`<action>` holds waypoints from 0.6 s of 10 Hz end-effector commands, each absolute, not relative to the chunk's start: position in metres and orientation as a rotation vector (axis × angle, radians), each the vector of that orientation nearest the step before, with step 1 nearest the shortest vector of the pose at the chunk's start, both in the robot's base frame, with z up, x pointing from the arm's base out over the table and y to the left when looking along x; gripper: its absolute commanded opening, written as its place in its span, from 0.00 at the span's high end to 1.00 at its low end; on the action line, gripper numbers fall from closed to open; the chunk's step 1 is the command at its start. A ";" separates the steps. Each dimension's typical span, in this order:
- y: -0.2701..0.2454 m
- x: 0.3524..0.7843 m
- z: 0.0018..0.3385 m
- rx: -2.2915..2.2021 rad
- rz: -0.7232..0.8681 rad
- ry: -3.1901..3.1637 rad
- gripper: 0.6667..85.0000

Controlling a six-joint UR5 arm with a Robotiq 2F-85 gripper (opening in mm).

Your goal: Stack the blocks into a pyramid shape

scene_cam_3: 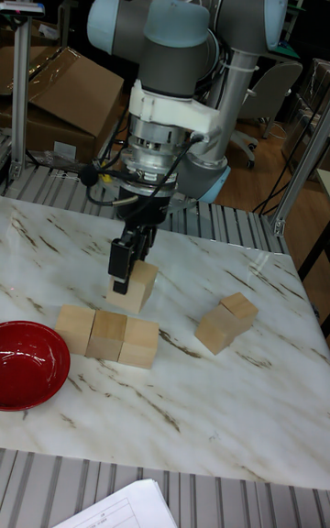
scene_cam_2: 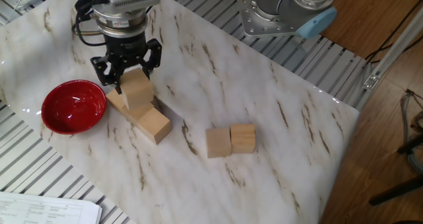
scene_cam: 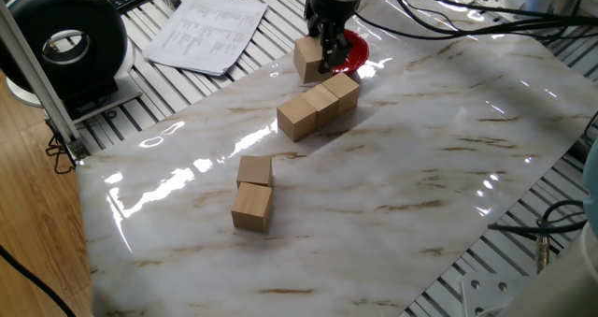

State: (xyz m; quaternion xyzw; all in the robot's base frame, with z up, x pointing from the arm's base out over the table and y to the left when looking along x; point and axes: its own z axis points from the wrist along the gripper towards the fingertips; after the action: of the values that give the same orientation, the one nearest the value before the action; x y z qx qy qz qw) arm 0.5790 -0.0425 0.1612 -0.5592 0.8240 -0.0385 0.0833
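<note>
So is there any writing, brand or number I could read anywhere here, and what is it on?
Printed sheet beside the marble mat: lines of text, too small and blurred to read.
Wooden blocks: no marks.
Red bowl: no marks.
Robot arm: no readable label.
</note>
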 end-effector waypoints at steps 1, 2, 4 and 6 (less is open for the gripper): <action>-0.042 0.579 0.162 -1.627 -0.104 2.484 1.00; -0.043 0.578 0.162 -1.633 -0.102 2.486 1.00; -0.047 0.579 0.161 -1.633 -0.102 2.486 1.00; -0.057 0.578 0.161 -1.662 -0.088 2.479 1.00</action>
State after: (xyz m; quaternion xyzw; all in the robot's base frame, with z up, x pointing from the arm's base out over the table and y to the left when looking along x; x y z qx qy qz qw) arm 0.5777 -0.0503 0.1599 -0.5523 0.8292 -0.0363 0.0774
